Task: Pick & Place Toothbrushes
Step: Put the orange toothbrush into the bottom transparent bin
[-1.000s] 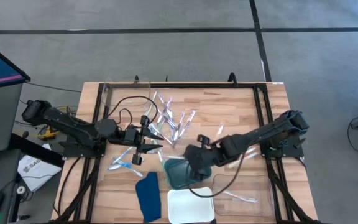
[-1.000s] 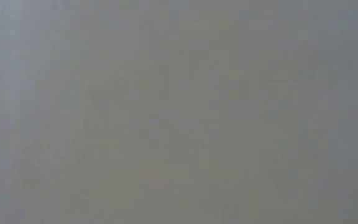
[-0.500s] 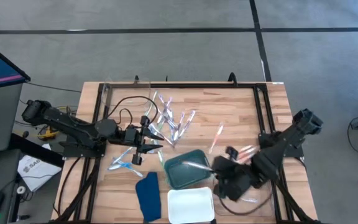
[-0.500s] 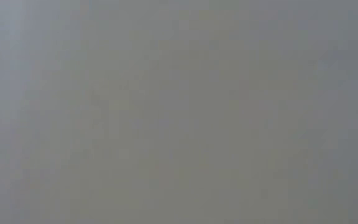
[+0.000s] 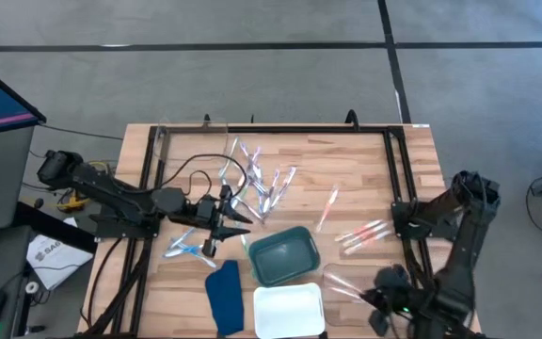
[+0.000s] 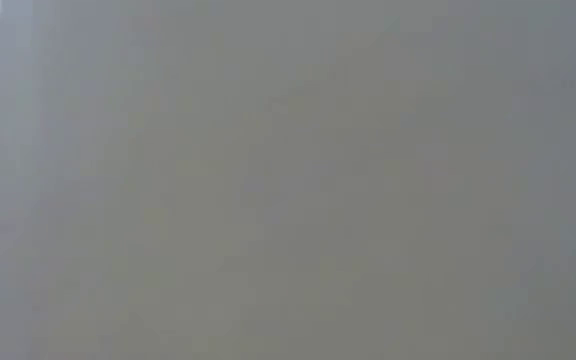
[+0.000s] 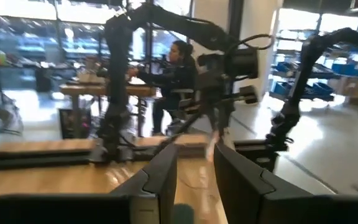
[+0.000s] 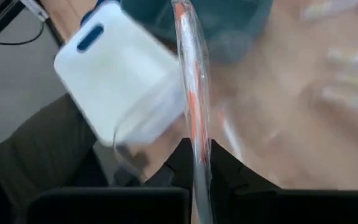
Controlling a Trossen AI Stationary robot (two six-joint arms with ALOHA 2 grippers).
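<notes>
Many toothbrushes lie on the wooden table: a pile [image 5: 257,184] at the far middle, blue ones [image 5: 184,248] at the left, pink ones [image 5: 363,235] at the right. My right gripper [image 5: 376,306] hangs over the near right corner, shut on an orange toothbrush in a clear wrapper [image 8: 193,87]. My left gripper [image 5: 236,222] is level beside the pile, its fingers [image 7: 161,180] apart with nothing plainly between them. The low view shows only grey. My right gripper pinches the wrapped orange toothbrush between its two fingers at one end [image 8: 197,163]. The toothbrush runs on along the fingers and sticks out past their tips. It is lifted clear of the table, slanting down above the trays.
A teal tray [image 5: 283,256], a white tray [image 5: 288,311] and a clear tray [image 5: 360,282] stand along the near edge, with a dark blue flat piece [image 5: 224,297] to their left. A black frame borders the table. A person sits in the room beyond.
My right gripper has swung from over the teal tray toward the table's near right corner, rolling as it went, and has carried the wrapped toothbrush with it.
</notes>
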